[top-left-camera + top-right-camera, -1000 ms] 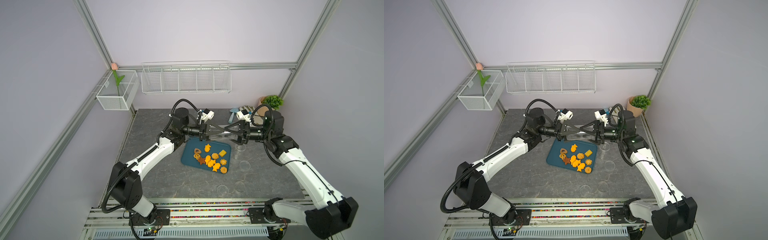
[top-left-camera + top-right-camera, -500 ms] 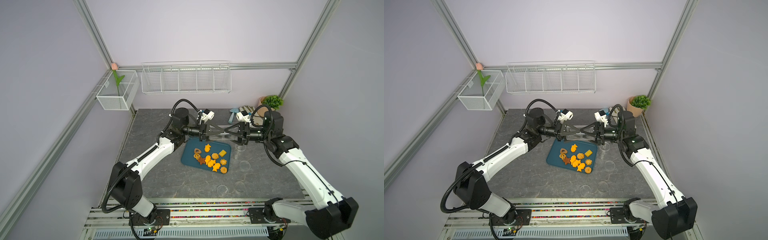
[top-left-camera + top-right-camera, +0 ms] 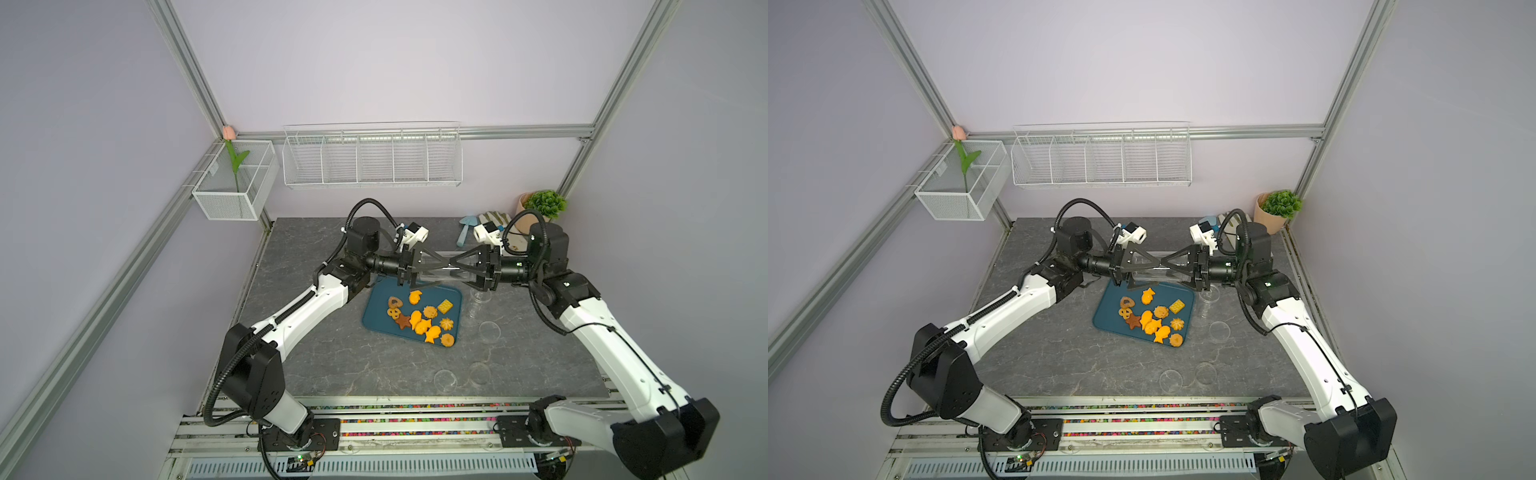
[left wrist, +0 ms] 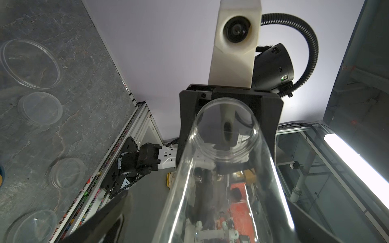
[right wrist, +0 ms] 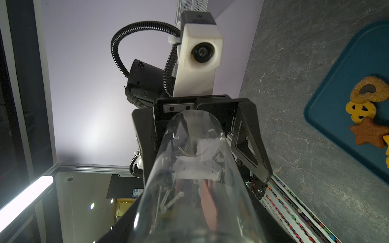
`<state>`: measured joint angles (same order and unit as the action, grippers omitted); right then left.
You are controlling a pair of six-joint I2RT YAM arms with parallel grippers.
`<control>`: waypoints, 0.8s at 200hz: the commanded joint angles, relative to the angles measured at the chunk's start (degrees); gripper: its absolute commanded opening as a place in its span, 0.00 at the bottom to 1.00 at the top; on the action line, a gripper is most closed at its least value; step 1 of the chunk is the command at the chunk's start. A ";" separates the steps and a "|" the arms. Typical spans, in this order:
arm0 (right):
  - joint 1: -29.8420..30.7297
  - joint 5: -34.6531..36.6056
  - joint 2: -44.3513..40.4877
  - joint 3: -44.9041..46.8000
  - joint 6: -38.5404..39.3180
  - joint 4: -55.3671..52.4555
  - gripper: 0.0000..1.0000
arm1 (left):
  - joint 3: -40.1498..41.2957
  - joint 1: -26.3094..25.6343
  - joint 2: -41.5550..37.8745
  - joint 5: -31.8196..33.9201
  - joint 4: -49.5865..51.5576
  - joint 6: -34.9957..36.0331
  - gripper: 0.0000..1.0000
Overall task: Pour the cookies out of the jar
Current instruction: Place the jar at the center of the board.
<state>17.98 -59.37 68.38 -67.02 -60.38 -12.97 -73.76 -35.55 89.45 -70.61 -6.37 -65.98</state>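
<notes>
On my grey table (image 3: 332, 365) sits the teal tray (image 3: 372, 322). Above its far edge the clear jar (image 3: 1154, 274) hangs level in the air. My right gripper (image 3: 453, 267) pinches one end, and my left gripper (image 3: 443, 273) has its fingers spread around the other. The cookies (image 3: 422, 320), orange, tan and brown, lie loose in the tray.

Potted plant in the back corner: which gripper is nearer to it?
Right. The right gripper, closed on the clear jar, is toward the table's middle from the potted plant; the left gripper, open around the jar, lies farther across.
</notes>
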 commanded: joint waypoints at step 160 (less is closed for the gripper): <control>-1.10 -0.61 -1.67 -0.96 4.90 -8.32 0.64 | -5.78 13.94 -14.51 35.44 46.97 32.88 1.00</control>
<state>17.28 -59.42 67.59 -67.09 -57.47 -18.37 -77.01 -21.89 79.26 -51.22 25.67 -44.36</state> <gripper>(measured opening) 0.643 0.995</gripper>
